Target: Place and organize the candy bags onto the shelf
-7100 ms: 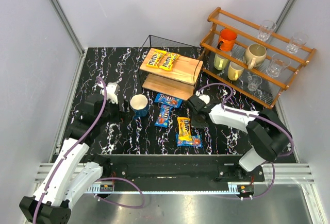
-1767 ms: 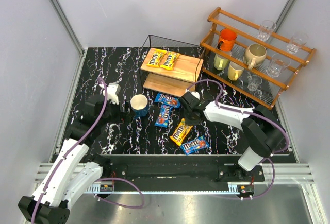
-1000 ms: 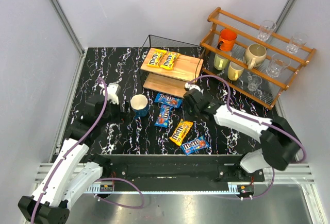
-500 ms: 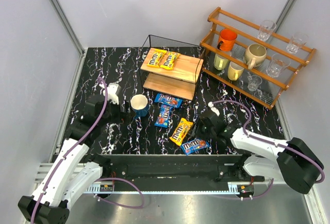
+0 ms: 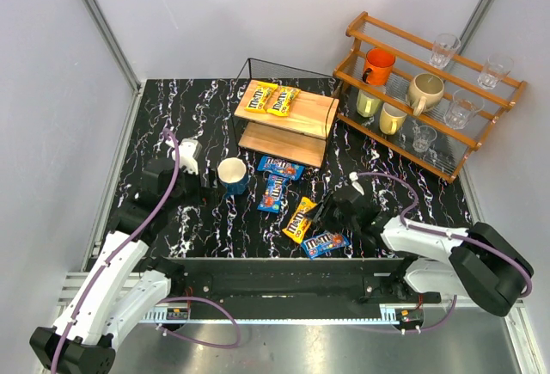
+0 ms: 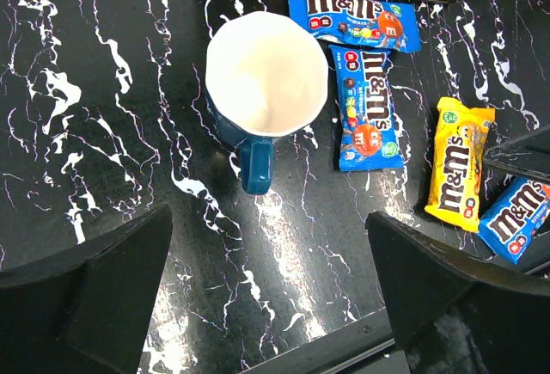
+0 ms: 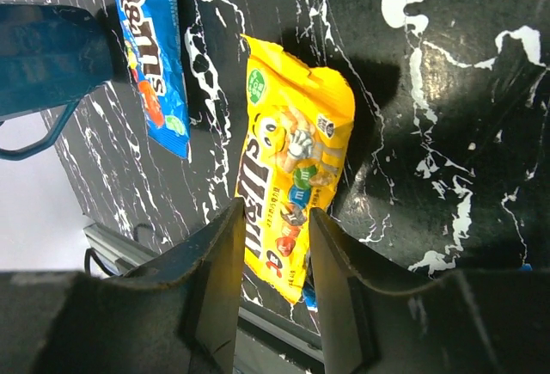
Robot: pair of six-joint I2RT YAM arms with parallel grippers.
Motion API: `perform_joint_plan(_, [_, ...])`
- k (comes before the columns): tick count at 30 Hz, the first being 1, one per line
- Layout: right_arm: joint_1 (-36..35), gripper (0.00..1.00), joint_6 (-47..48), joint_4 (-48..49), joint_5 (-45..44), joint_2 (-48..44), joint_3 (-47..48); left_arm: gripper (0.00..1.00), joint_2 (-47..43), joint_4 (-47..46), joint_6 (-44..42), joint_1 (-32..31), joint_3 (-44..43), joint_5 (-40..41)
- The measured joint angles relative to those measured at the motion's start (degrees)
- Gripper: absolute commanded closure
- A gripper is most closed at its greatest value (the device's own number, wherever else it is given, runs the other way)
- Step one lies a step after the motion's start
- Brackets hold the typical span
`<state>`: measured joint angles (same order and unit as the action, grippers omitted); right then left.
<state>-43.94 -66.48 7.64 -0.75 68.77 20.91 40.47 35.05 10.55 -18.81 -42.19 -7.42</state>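
The shelf (image 5: 285, 114) stands at the back centre with two yellow candy bags (image 5: 259, 96) (image 5: 283, 101) on its top board. Two blue bags (image 5: 280, 168) (image 5: 273, 193) lie on the table in front of it. A third yellow bag (image 5: 301, 219) and a blue bag (image 5: 323, 242) lie near the front edge. My right gripper (image 5: 321, 212) is open and hovers just right of that yellow bag. In the right wrist view the bag (image 7: 296, 159) shows between its fingers (image 7: 215, 279). My left gripper (image 5: 199, 178) is wide open and empty beside the blue mug.
A blue mug (image 5: 232, 174) stands left of the blue bags; it also shows in the left wrist view (image 6: 268, 82). An orange-brown rack (image 5: 425, 90) with mugs and glasses stands at the back right. The table's front rail (image 5: 284, 271) runs just below the front bags.
My right arm has swung from near the shelf back to the front and moved left to the tilted yellow bag. The yellow and blue front bags shifted earlier. The left arm has not moved.
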Motion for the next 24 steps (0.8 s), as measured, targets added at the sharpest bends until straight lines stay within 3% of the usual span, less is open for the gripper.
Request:
perform_joint_plan(7, [0.0, 0.54, -1.4, -1.1, -0.2, -0.8, -0.6, 0.01, 0.0, 0.0, 0.0, -0.1, 0.0, 0.0])
perform_joint_plan(11, [0.0, 0.46, -1.7, -3.0, -0.4, -3.6, -0.9, 0.01, 0.0, 0.0, 0.0, -0.1, 0.0, 0.0])
perform_joint_plan(24, [0.0, 0.46, -3.5, 2.2, -0.1, 0.7, -3.3, 0.01, 0.0, 0.0, 0.0, -0.3, 0.0, 0.0])
